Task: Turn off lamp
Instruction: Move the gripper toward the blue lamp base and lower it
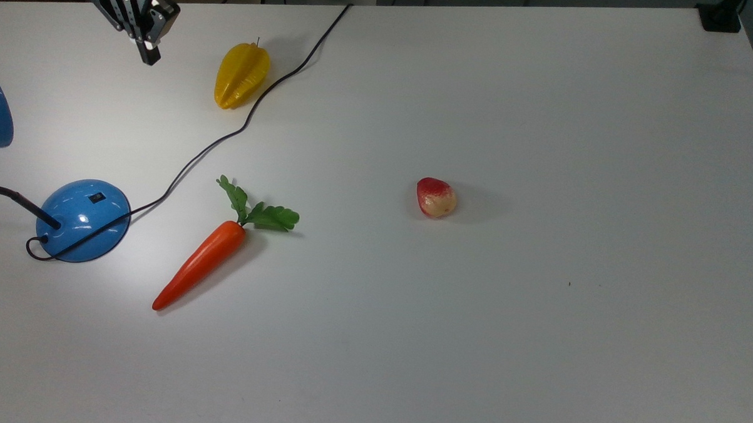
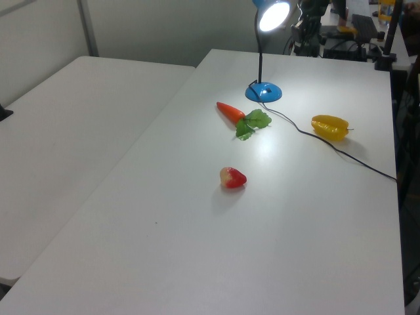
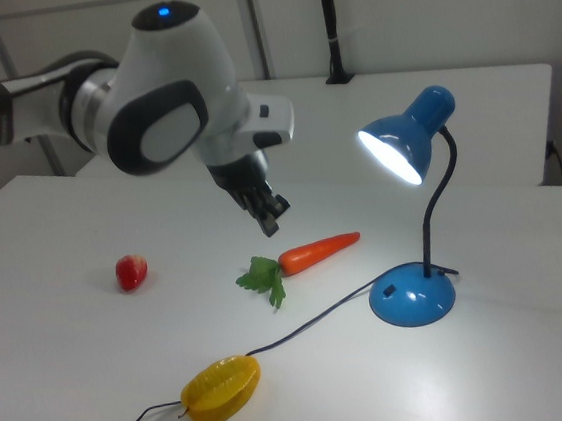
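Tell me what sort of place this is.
Probably a robotics lab: a robot arm's pincer hangs over a plain white table set with toy food, a carrot and a starfruit, beside a lit blue lamp.

A broad white surface (image 2: pixel 197 249) fills the room's middle (a second white table (image 2: pixel 59 131) adjoins at left), grey wall (image 2: pixel 164 26) behind.
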Controlling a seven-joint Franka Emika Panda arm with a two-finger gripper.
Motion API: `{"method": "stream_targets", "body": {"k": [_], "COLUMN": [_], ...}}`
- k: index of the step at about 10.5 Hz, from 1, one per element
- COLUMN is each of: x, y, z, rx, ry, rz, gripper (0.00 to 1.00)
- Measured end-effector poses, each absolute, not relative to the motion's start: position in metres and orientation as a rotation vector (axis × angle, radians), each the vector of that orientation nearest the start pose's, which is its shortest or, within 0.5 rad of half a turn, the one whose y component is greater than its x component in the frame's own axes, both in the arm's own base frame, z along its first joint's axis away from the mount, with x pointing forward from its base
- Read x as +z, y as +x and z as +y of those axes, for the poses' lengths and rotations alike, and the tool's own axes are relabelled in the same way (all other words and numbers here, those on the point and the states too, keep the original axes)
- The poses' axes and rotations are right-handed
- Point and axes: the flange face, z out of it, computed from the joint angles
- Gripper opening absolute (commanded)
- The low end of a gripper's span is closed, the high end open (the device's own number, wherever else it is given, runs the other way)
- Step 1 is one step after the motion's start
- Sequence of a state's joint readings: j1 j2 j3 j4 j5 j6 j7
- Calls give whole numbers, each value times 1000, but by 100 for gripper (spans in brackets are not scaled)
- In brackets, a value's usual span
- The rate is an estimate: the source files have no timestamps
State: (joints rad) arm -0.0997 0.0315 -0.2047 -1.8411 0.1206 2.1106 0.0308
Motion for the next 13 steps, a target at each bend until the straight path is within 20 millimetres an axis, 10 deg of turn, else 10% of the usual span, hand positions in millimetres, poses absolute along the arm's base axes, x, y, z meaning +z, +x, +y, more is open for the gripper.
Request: {"method": "stream_targets", "body": {"k": [7, 13], "x": [406, 359], "y": [613, 646], "z": [-215, -244], "rx": [-589, -742], "ry": [-2967, -2914], "rz": [878, 1052], "gripper": [0, 0]}}
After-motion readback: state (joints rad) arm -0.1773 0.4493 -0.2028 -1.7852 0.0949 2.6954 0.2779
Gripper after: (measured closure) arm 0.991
